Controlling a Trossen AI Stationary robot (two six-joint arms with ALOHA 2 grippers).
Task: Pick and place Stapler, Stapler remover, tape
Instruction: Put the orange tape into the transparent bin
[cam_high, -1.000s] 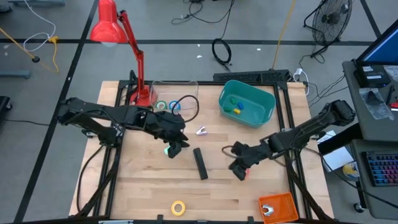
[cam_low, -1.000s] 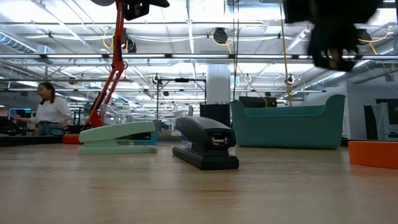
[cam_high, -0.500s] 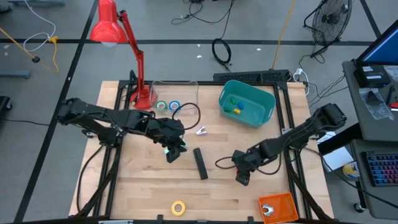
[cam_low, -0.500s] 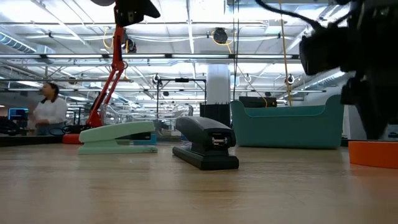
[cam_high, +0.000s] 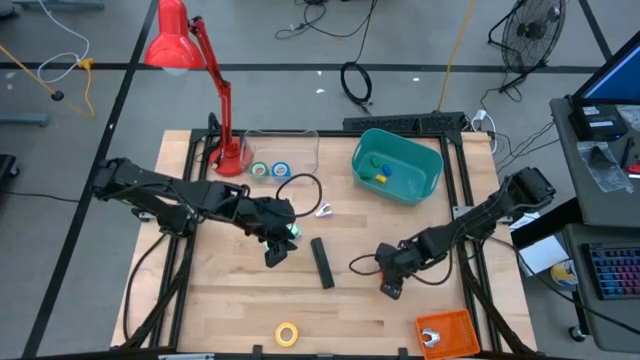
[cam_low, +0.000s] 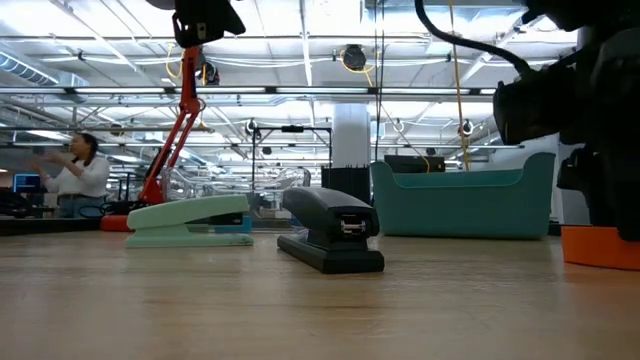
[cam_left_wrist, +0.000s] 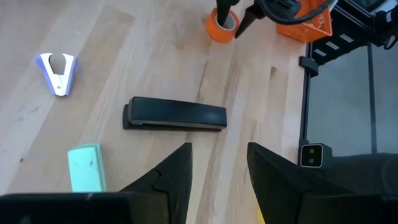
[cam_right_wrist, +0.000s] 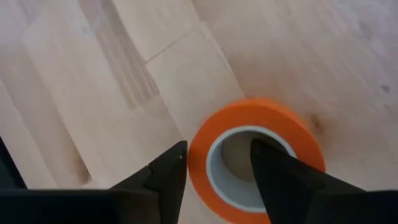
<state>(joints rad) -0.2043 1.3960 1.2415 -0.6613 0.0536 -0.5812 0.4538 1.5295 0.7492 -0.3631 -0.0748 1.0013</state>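
Insp. notes, all places ref. the black stapler (cam_high: 321, 262).

We find the wooden table (cam_high: 230, 310) carrying everything; the black stapler lies flat near its middle, untouched, long axis running roughly front to back.

L arm comes in from the left side; left gripper (cam_high: 277, 252) hangs just left of the stapler, above the wood; in the L wrist view its fingers (cam_left_wrist: 171, 177) stand apart w/ nothing between them.

R arm comes in from the right side; right gripper (cam_high: 390, 287) is low, right of the stapler and a little nearer the front edge. In the R wrist view its fingers (cam_right_wrist: 165, 177) are apart and straddle one wall of the orange tape (cam_right_wrist: 258, 158), one outside the roll, one over its hole; roll lies flat on the wood; we cannot tell whether either finger touches it.

Red lamp (cam_high: 190, 60): well beyond the stapler, far-left corner.

Teal bin (cam_high: 397, 165): far-right of the stapler.

Orange basket (cam_high: 447, 333): front-right, well apart.

Green stapler (cam_left_wrist: 84, 168): on the table just left of the black one, beside the left gripper, not held.

Yellow tape (cam_high: 287, 334): front of the stapler, near the table edge; green tape (cam_high: 261, 170) and blue tape (cam_high: 282, 170): side by side, far-left, by the lamp base.

Staple remover (cam_high: 324, 210): just beyond the stapler's far end.
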